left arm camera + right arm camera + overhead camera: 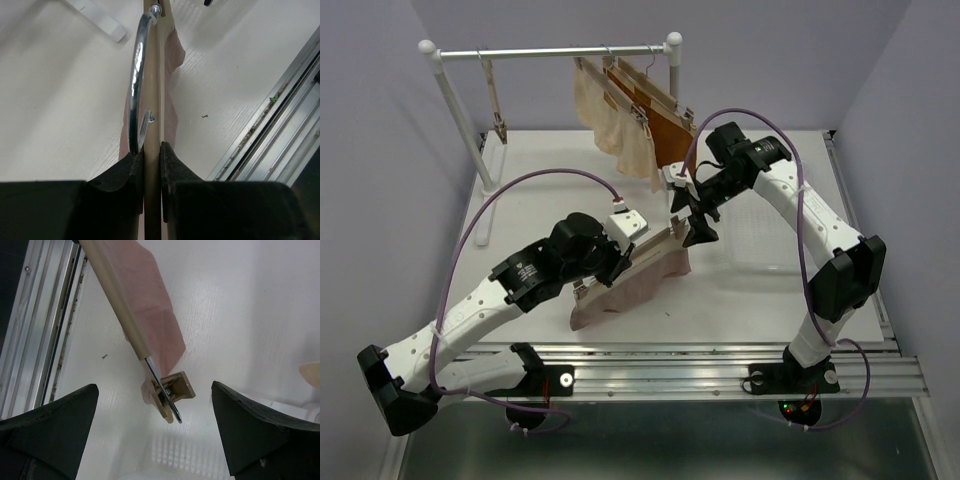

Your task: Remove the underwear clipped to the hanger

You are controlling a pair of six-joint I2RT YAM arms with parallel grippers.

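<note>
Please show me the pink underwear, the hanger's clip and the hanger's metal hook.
pink underwear (pixel 152 300): right wrist view, middle of the cloth.
clip (pixel 181 386): right wrist view, wooden body.
metal hook (pixel 135 75): left wrist view, its curve.

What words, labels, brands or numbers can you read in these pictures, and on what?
No text can be read.
On the left arm, a faint pale mark on one joint: too small to read.
On the wooden hanger and the pink underwear: no print visible.

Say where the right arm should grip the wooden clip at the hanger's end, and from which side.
Probably the clip's free tail, squeezed across its two flat faces, coming in end-on past the hanger bar; the right gripper has its jaws open either side of it.
</note>
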